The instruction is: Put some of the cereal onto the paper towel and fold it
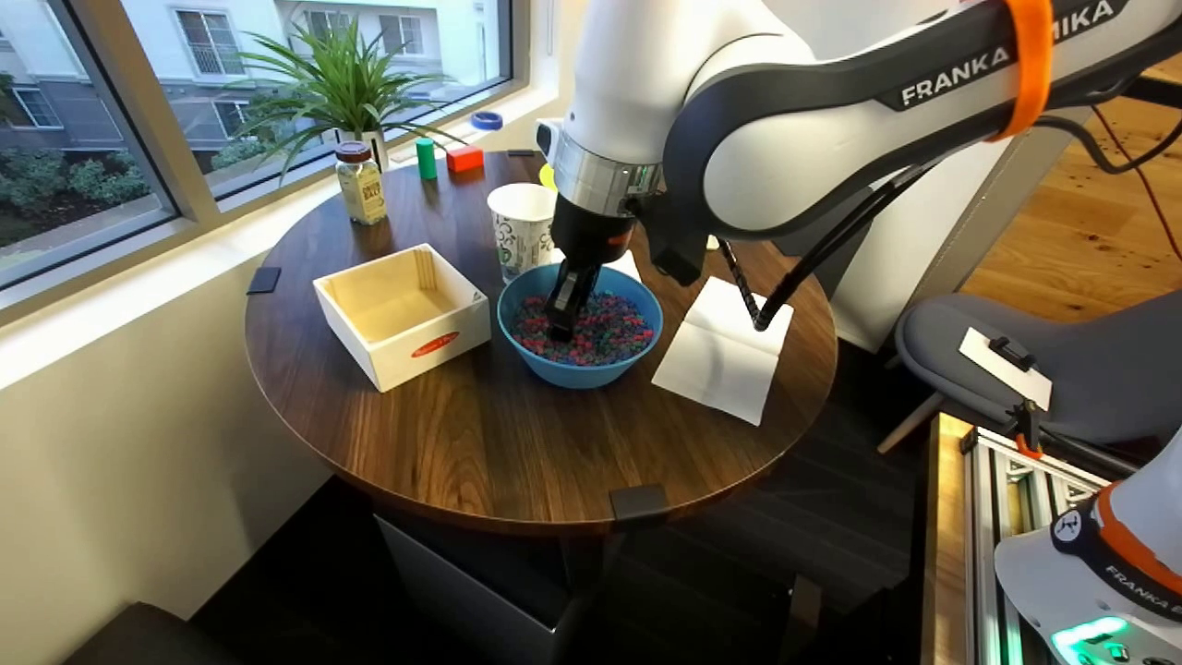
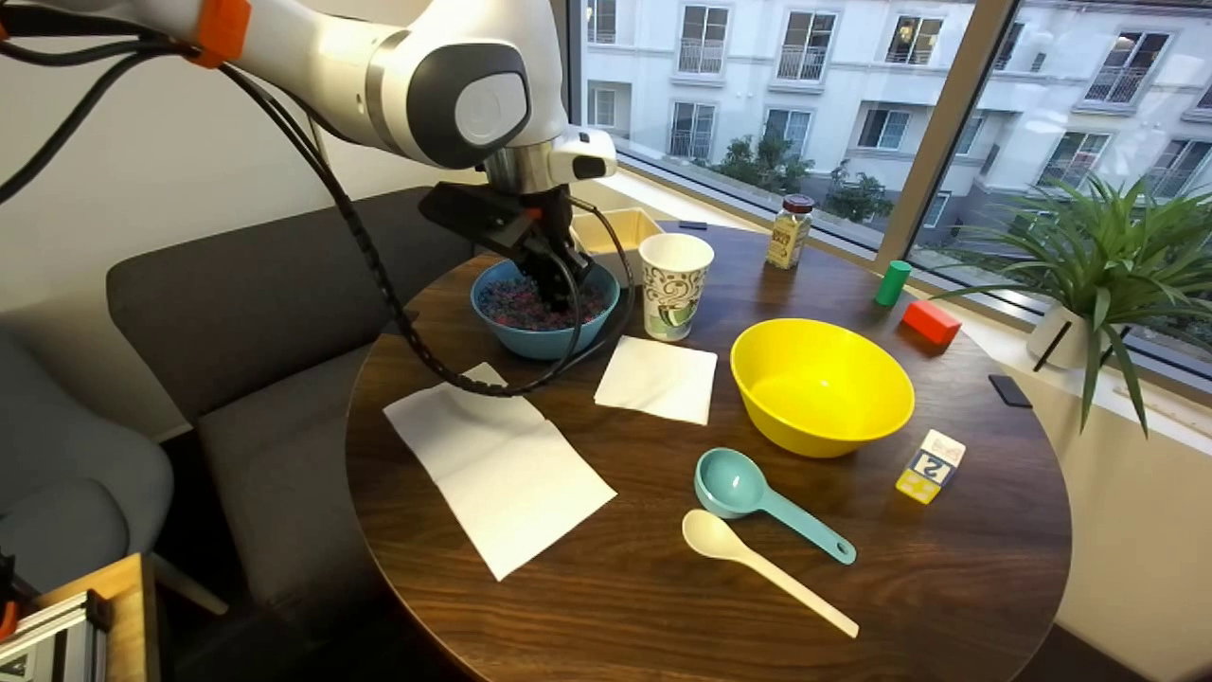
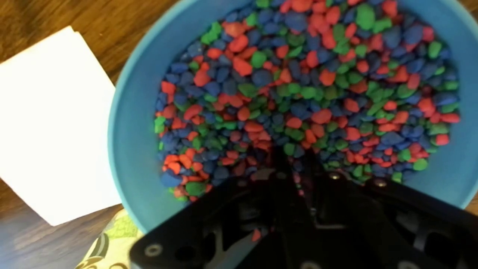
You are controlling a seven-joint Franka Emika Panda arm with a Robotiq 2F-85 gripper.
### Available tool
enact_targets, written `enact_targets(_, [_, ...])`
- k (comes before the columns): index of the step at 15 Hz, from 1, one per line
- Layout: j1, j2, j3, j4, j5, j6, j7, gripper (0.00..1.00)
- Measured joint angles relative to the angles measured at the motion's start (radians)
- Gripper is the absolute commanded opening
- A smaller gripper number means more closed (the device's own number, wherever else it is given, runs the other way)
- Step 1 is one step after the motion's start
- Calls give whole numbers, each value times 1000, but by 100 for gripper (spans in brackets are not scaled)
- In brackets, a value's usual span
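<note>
The cereal is a heap of small red, green and blue bits point(image 3: 224, 93) in a blue bowl point(image 3: 129, 149). The bowl shows in both exterior views point(image 1: 582, 375) point(image 2: 535, 343). My gripper point(image 3: 294, 152) points down into the bowl with its fingertips at the cereal. The fingers are nearly together, with a few bits between the tips. It also shows in both exterior views point(image 1: 561, 323) point(image 2: 559, 296). An unfolded white paper towel point(image 2: 511, 483) with a crease lies flat beside the bowl, also seen in an exterior view point(image 1: 720, 369). A folded white paper towel point(image 2: 658, 379) lies close to the bowl.
A patterned paper cup point(image 2: 672, 289) stands close to the bowl. A wooden box point(image 1: 406, 323) is on the bowl's far side from the unfolded towel. A yellow bowl point(image 2: 819, 388), a teal scoop point(image 2: 772, 502), a cream spoon point(image 2: 767, 568) and a salt jar point(image 1: 361, 185) are on the table.
</note>
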Motion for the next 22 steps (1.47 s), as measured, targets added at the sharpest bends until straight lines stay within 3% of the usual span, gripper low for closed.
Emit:
enact_targets(12, [11,-19,1,29,0,-6,8,3])
enact_targets(22, [2,-106,-14,11,12,-129,60,3])
